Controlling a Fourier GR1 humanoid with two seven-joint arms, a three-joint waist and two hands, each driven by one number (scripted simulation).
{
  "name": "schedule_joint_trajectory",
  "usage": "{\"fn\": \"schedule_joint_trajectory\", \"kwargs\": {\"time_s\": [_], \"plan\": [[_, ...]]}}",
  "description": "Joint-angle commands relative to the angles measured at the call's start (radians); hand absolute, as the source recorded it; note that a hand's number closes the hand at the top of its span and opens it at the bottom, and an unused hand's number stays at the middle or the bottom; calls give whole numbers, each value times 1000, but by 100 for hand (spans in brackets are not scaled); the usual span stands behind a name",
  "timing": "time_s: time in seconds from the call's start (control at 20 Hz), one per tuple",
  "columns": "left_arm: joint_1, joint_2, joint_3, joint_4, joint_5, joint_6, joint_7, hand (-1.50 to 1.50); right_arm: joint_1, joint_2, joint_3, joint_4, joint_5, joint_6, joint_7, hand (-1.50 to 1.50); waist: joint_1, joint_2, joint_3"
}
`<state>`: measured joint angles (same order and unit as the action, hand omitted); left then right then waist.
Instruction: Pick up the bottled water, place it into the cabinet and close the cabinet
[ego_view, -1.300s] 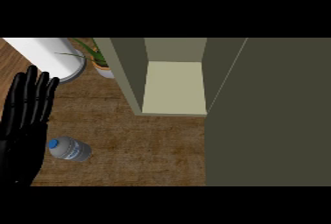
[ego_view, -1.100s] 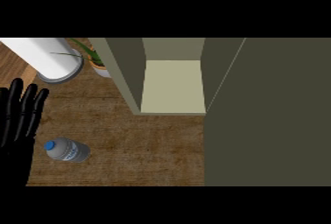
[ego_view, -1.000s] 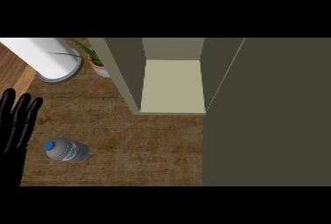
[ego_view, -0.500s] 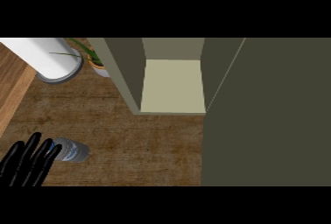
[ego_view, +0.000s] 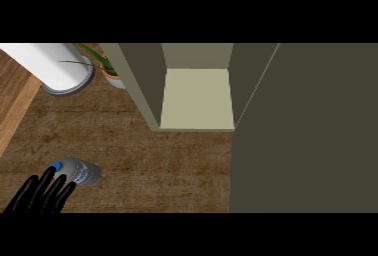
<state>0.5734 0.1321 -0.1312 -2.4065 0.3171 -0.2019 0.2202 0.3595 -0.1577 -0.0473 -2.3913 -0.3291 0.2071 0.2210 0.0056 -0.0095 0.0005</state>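
Lying on the wooden surface lower left: one bottled water, clear, blue cap; one robot hand, left, fingers straight, fingertips touching it; standing top centre: one open cabinet.

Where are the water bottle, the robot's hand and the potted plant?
Water bottle (ego_view: 81, 173): head view, on its clear body.
Left hand (ego_view: 43, 196): head view, on its black fingers.
Potted plant (ego_view: 111, 76): head view, on the pot.

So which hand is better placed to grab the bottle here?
Left. The left hand is already at the bottle, fingers reaching over its near end on the counter. The right hand is not in view.
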Motion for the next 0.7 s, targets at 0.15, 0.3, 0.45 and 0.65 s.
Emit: {"fn": "schedule_joint_trajectory", "kwargs": {"time_s": [0.15, 0.3, 0.45, 0.65], "plan": [[93, -7, -26, -252, 24, 13, 17, -150, 60, 11, -35, -157, -115, -12, 52, -150, -1, -3, 1], [155, 13, -8, -245, 45, -26, -23, -150, 55, -5, -72, -150, -152, -8, 62, -150, 8, -6, 0], [163, 8, -29, -292, 33, 12, 21, -150, 83, 6, -57, -145, -124, 8, 42, -150, 1, -4, 1], [233, -5, -28, -204, 13, -39, -92, -150, 91, 1, -73, -148, -181, 16, 60, -150, 7, -5, 0]]}}
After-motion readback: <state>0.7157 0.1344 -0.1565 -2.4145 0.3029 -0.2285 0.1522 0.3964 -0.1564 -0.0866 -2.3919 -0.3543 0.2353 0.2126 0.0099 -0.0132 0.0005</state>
